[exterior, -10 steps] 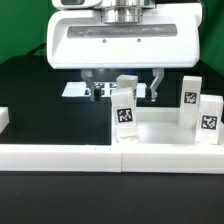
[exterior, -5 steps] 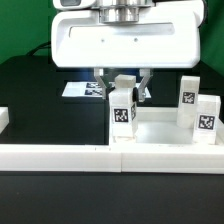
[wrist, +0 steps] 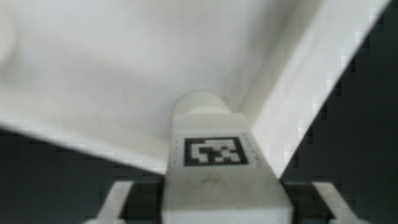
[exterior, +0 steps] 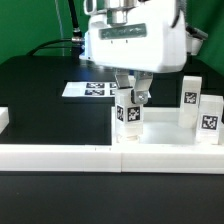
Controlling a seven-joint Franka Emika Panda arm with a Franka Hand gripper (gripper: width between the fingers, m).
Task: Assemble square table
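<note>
- The square table's top [exterior: 165, 135] lies flat on the dark surface [exterior: 40, 90], three legs already fitted, I'd say.
- Three leg blocks [exterior: 200, 112] stand on it, untouched.
- The gripper [exterior: 128, 97] has its jaws partly closed around a fourth leg [exterior: 127, 118], standing at the top's near corner.

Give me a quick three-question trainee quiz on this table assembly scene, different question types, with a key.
1. True or false: the gripper is shut on a tagged leg.
2. How many fitted legs stand at the exterior view's right?
3. Where is the marker board? A) flat on the black table, behind the gripper; B) on top of the held leg; C) between the gripper's fingers.

Key: 1 true; 2 two; 3 A.
</note>
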